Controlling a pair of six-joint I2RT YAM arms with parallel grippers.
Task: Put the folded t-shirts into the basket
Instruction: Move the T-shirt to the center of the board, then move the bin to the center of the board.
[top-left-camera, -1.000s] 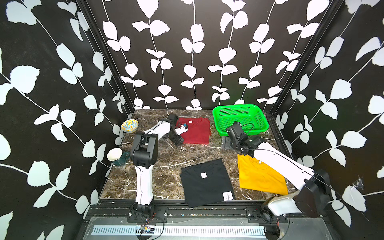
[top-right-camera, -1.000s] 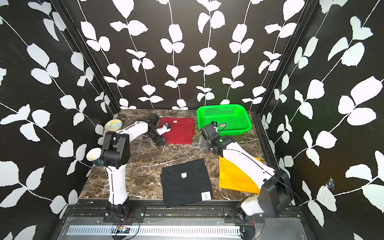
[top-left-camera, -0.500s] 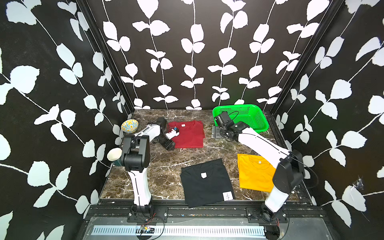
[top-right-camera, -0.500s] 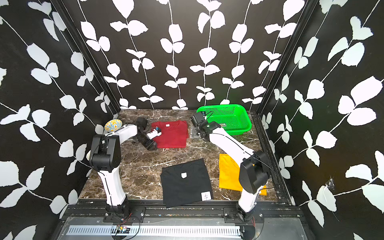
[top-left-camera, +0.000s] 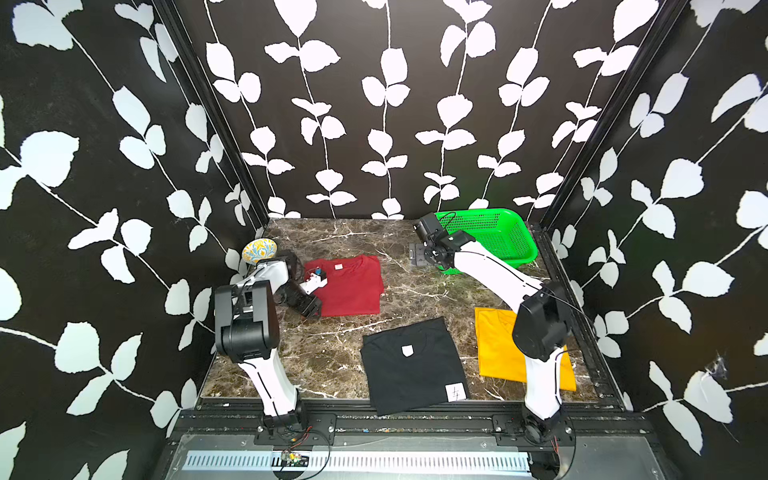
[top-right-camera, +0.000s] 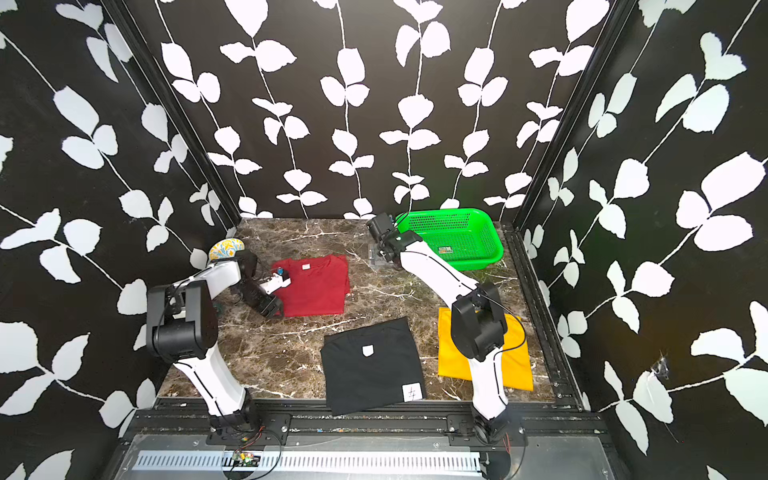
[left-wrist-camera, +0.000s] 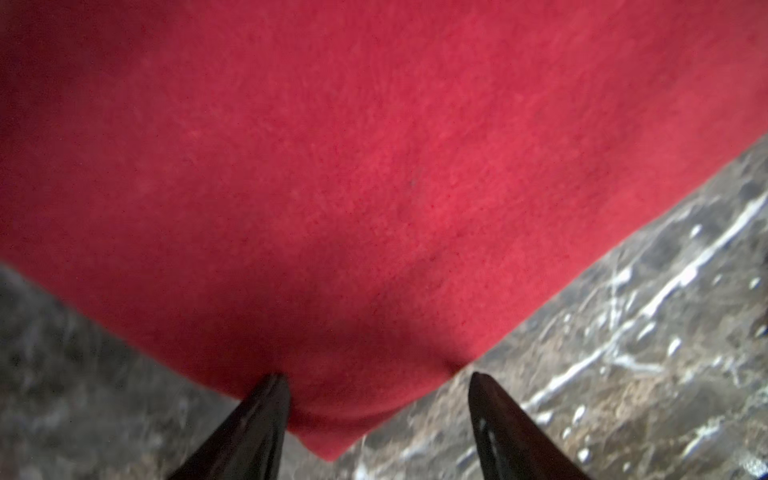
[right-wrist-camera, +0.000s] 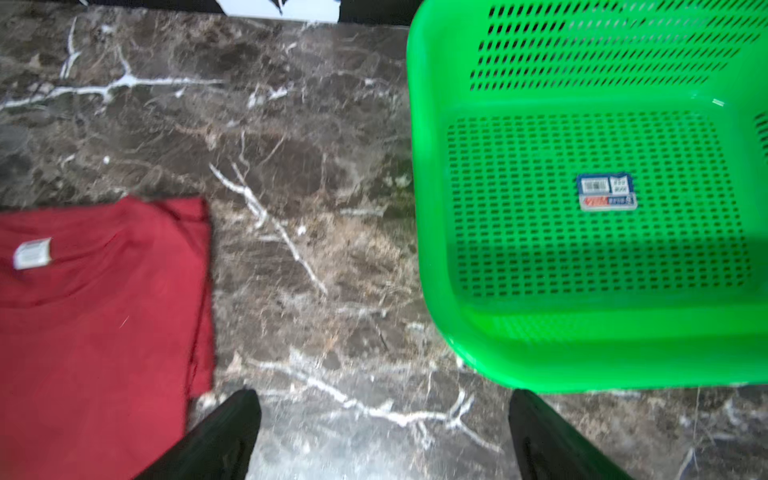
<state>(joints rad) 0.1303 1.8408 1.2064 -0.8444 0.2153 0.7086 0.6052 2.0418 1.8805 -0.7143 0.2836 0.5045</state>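
Note:
The red folded t-shirt (top-left-camera: 349, 286) (top-right-camera: 316, 286) lies flat at the back left. My left gripper (top-left-camera: 309, 309) (left-wrist-camera: 376, 378) is open at its near left corner, which lies between the fingertips (left-wrist-camera: 276, 386) on the marble. The black t-shirt (top-left-camera: 413, 365) lies front centre. The yellow t-shirt (top-left-camera: 496, 349) lies front right, partly behind my right arm. The green basket (top-left-camera: 528, 249) (right-wrist-camera: 432, 249) stands empty at the back right. My right gripper (top-left-camera: 419, 255) (right-wrist-camera: 384, 395) is open and empty, well above bare marble between the red t-shirt (right-wrist-camera: 95, 324) and the basket.
A blue-and-yellow patterned bowl (top-left-camera: 259, 251) sits at the back left against the wall. Black leaf-patterned walls close in three sides. A black rail (top-left-camera: 415, 419) runs along the front edge, under both arm bases.
My right arm moved from the basket's front left corner to the gap left of the basket. The left gripper moved nearer and left, and the red tee shifted that way with it.

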